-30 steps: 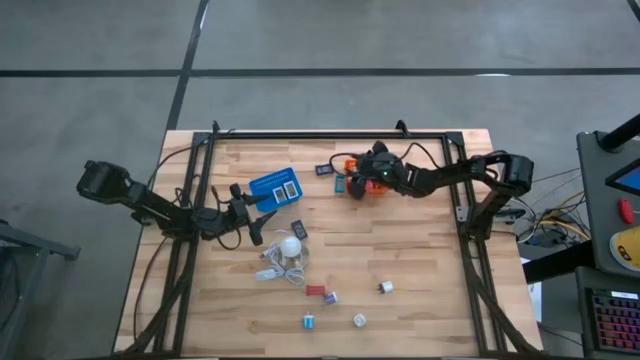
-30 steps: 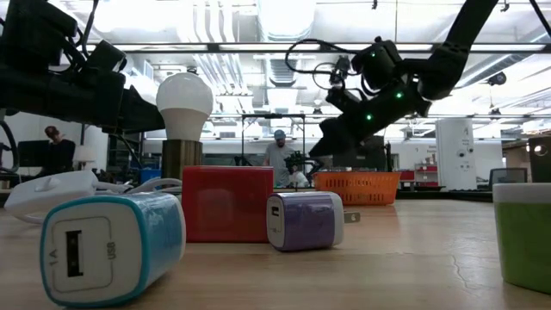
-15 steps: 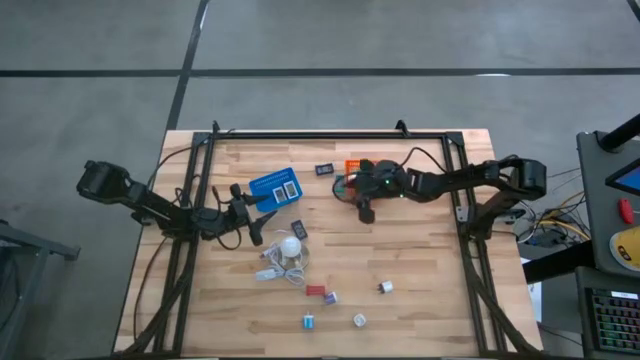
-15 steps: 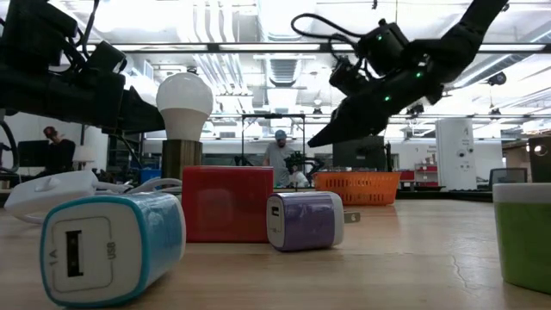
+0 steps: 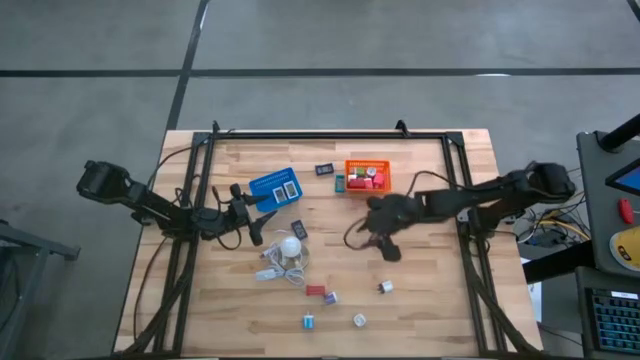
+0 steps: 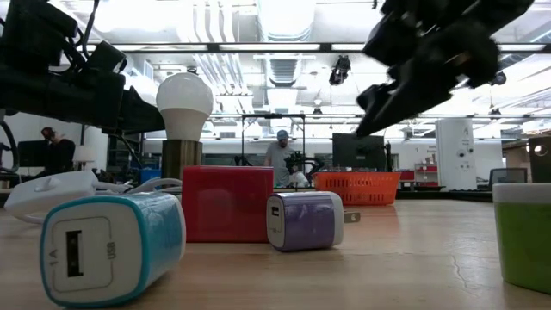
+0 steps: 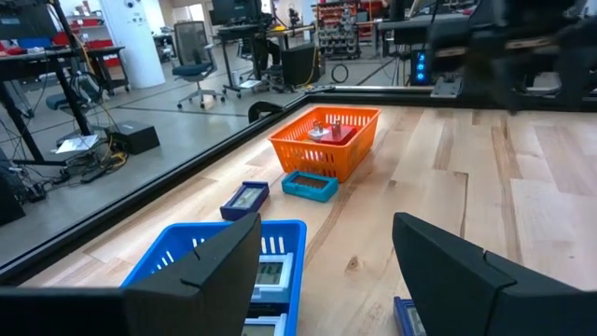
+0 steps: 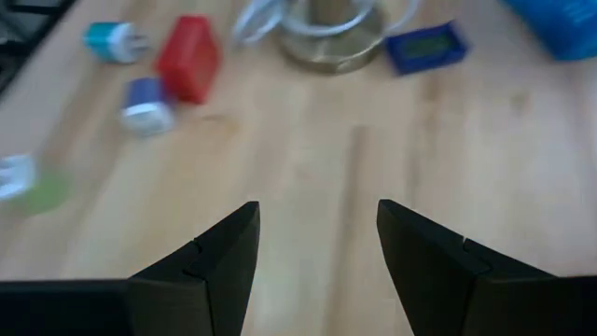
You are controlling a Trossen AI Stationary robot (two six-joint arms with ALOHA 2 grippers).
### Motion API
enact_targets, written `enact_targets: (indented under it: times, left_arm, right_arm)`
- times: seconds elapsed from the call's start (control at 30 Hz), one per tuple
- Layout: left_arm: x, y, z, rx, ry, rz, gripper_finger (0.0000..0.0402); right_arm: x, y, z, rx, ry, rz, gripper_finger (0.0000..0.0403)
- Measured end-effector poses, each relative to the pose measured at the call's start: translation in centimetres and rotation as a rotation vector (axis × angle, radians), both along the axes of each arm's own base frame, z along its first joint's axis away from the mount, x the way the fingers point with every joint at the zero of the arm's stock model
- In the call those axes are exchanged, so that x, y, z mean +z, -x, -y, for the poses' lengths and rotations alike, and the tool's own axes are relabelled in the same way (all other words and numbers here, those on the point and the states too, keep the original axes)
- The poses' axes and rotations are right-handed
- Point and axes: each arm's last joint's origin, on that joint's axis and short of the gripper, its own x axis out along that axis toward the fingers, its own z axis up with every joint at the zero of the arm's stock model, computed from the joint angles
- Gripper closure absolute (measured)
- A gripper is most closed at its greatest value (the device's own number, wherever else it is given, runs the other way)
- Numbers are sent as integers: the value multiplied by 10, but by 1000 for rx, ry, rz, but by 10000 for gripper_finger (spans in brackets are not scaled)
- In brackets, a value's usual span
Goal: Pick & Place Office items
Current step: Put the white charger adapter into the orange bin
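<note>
Small office items lie near the table's near edge: a red block (image 5: 315, 291), a purple cube (image 5: 331, 297), a white cube (image 5: 384, 287), a bluish cube (image 5: 310, 321) and a greenish cube (image 5: 359, 320). A dark flat rectangle (image 5: 299, 229) lies beside the white bulb (image 5: 291, 247). My right gripper (image 5: 392, 253) hovers open and empty over bare wood, between the orange basket (image 5: 366, 178) and the white cube. In the right wrist view, the red block (image 8: 191, 70) and purple cube (image 8: 146, 105) lie ahead of my right gripper (image 8: 317, 252). My left gripper (image 5: 256, 226) waits open by the blue basket (image 5: 275, 187).
The orange basket holds red pieces; a teal piece (image 5: 340, 183) and a dark piece (image 5: 325, 169) lie beside it on the wood. The blue basket (image 7: 233, 261) holds white rectangular devices with small screens. The bulb's white cord (image 5: 272, 268) trails toward the near edge. A black frame (image 5: 330, 135) rims the table.
My right gripper has left the orange basket and swung toward the table's near edge, ending over bare wood at mid-table. The basket, which the arm covered before, now shows in full with red pieces inside. My left arm has kept still.
</note>
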Motion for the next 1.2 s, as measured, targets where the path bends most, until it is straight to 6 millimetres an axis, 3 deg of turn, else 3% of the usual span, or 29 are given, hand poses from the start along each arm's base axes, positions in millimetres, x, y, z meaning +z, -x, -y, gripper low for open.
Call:
enact_targets:
  times: [0.43, 0.77, 1.2]
  left_arm:
    - [0, 0, 0, 0, 5, 2, 154]
    - [0, 0, 0, 1, 7, 3, 154]
    - [0, 0, 0, 1, 7, 3, 154]
  right_arm:
    - [-4, 26, -51, -53, -145, -219, 188]
    - [-9, 40, -66, -95, -190, -352, 188]
    - [-10, 48, -84, -116, -227, -382, 188]
